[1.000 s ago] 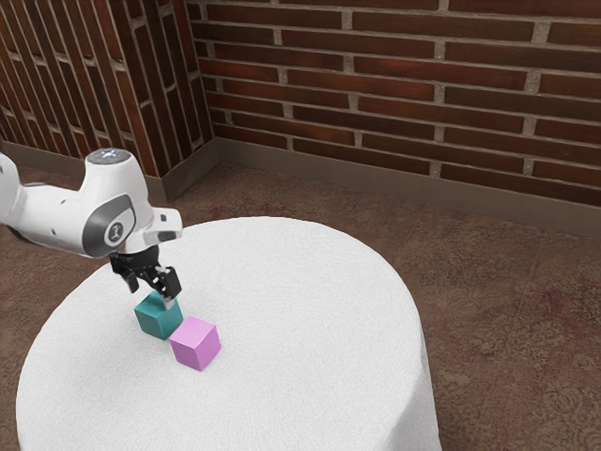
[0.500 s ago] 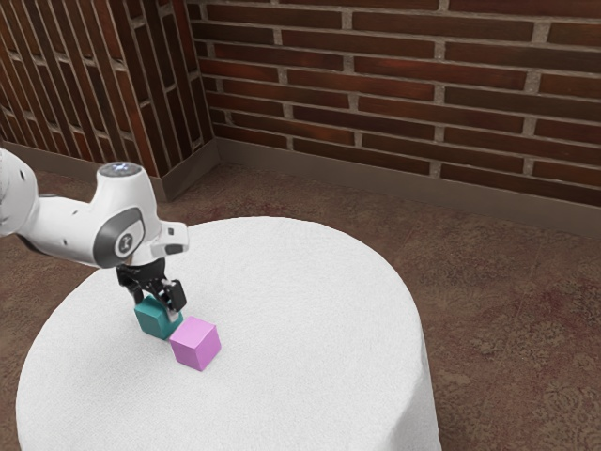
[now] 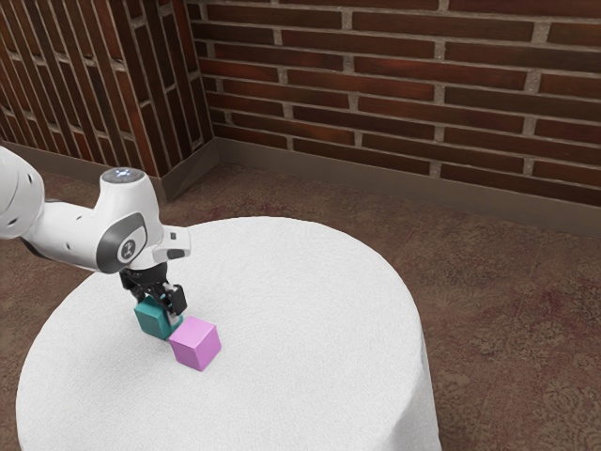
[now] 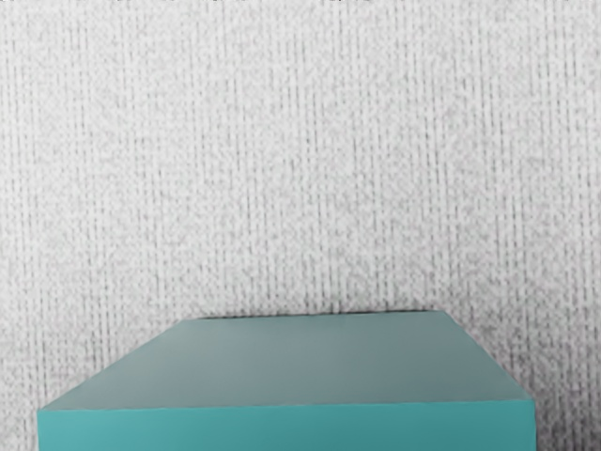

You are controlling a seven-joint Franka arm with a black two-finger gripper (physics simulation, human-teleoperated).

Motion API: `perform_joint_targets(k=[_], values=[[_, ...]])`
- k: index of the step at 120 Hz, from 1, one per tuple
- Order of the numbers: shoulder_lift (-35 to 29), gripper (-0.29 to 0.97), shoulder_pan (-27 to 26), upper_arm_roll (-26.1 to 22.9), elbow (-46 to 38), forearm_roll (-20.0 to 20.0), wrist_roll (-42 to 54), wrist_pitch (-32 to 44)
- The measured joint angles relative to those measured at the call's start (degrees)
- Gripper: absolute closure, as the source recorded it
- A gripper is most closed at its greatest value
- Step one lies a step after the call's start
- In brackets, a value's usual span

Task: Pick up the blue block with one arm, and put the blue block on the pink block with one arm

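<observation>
The black gripper's [image 3: 156, 299] fingers stand spread, straddling the top of the blue-green cube block [image 3: 150, 322], which rests on the round white-clothed desk [image 3: 310, 310], just beside the pink cube block [image 3: 194, 343].

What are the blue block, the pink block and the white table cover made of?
Blue block: probably smooth plastic or painted wood, judging by its flat even colour, crisp edges and faint sheen. Pink block: looks much the same, plain and matte. Table cover: seems to be cloth, since it shows fine woven ribbing.
</observation>
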Motion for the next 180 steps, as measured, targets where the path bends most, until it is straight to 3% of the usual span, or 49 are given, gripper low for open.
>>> perform_joint_targets(k=[44, 76, 104, 180], values=[[-0.2, 0.28, -0.1, 0.0, 0.0, -1.2, 0.1, 0.1], [-1.7, 0.31, -0.1, -0.1, 1.2, -2.3, -0.7, -2.2], [-9.3, 0.31, -0.4, -4.2, 1.4, -2.9, -2.6, -7.5], [-17.5, 0.32, -0.1, -9.1, -6.2, -4.7, -6.2, -11.0]])
